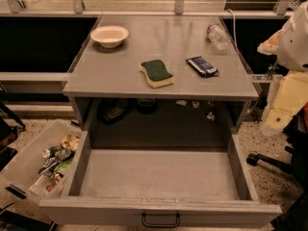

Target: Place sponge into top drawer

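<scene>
A speckled floor [262, 143] surrounds a grey cabinet whose flat top [120, 76] runs back toward a railing that the upper edge cuts off. The sponge [156, 73] lies green side up near the front middle of that top. A dark blue packet [202, 66] lies to its right, apart from it, and a pale bowl [109, 35] stands well off at the back left. A clear container [218, 36] at the back right appears to lie on its side. Below, the top drawer [96, 211] is pulled fully out, with its dark handle [160, 220] at the bottom edge. The recess behind it is shadowed, and the dim things there are hard to identify. On the left, a clear bin [24, 162] holds clutter. The gripper is fully open; its white and pale yellow shapes [291, 81] show at the right edge, both cut off.
</scene>
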